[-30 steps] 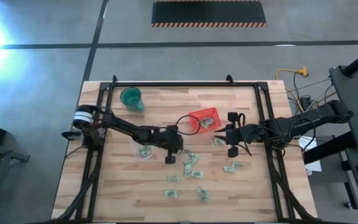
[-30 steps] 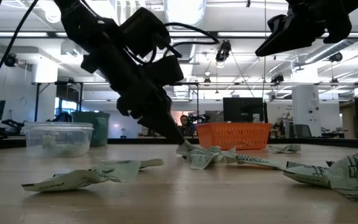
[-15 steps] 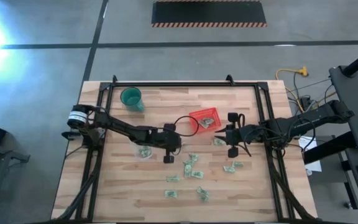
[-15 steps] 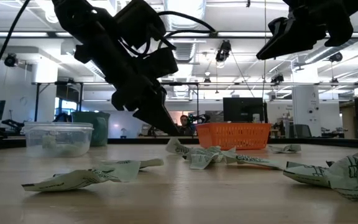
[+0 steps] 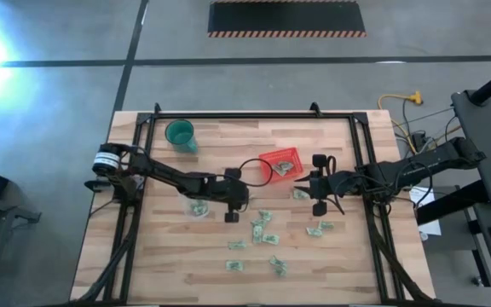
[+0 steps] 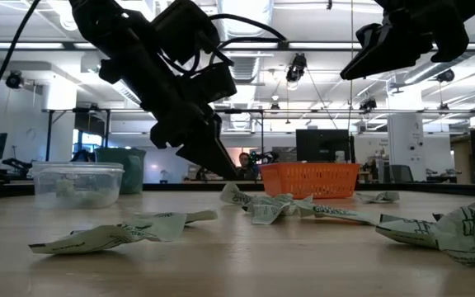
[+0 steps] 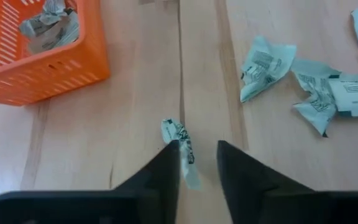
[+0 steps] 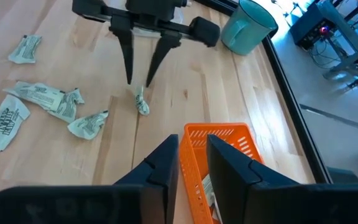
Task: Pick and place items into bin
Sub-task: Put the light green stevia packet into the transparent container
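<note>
Here your left gripper (image 7: 196,163) hovered low with fingers slightly apart, apparently not gripping; a crumpled pale green paper piece (image 7: 182,149) lay on the table between their tips. The small red plastic basket (image 7: 55,65) sat just ahead. Your right gripper (image 8: 191,152), fingers narrowly parted and empty, hung above that basket's rim.

Pale crumpled items (image 5: 260,228) scattered — red bin (image 5: 281,163) nearby.

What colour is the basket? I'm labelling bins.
Bright orange-red basket, shown best in the left wrist view.
</note>
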